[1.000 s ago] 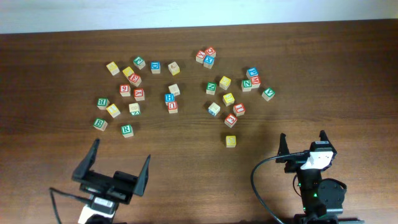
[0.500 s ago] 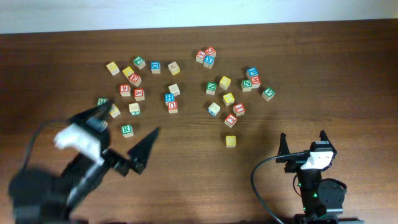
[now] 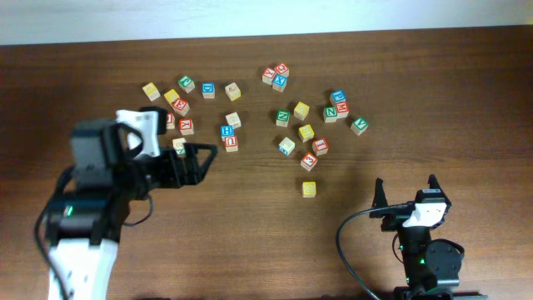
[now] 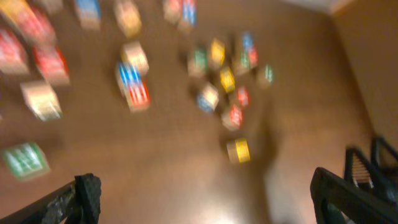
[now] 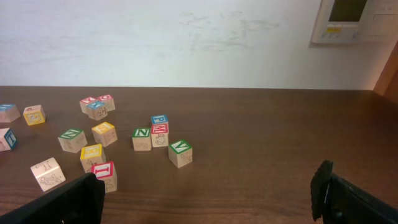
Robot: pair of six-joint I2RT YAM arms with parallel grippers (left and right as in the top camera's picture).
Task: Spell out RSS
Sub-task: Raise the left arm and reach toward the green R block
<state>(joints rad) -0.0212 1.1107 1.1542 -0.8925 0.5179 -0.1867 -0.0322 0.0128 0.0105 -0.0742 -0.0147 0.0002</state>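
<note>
Since a second before, the left gripper (image 4: pixel 208 198) had swung out over the table (image 3: pixel 466 100), jaws wide and empty. The right gripper (image 3: pixel 405 185) sat near the edge, equally wide. A blurred green-lettered cube (image 4: pixel 25 160) lay by the left finger. Farther off were scattered yellow cubes (image 3: pixel 309 189), their letters unreadable.

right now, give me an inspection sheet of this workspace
surface: dark brown wooden table, no spills seen
job's things: pale wooden cube with a green letter, blurred, low left in the left wrist view; lone yellow-faced wooden cube apart from the clusters; letters unreadable
clutter: many other coloured wooden letter cubes in loose clusters
grippers: left gripper open, empty; right gripper open, empty
cables: black cable loops beside the right arm
surroundings: white wall, pale wall panel
</note>
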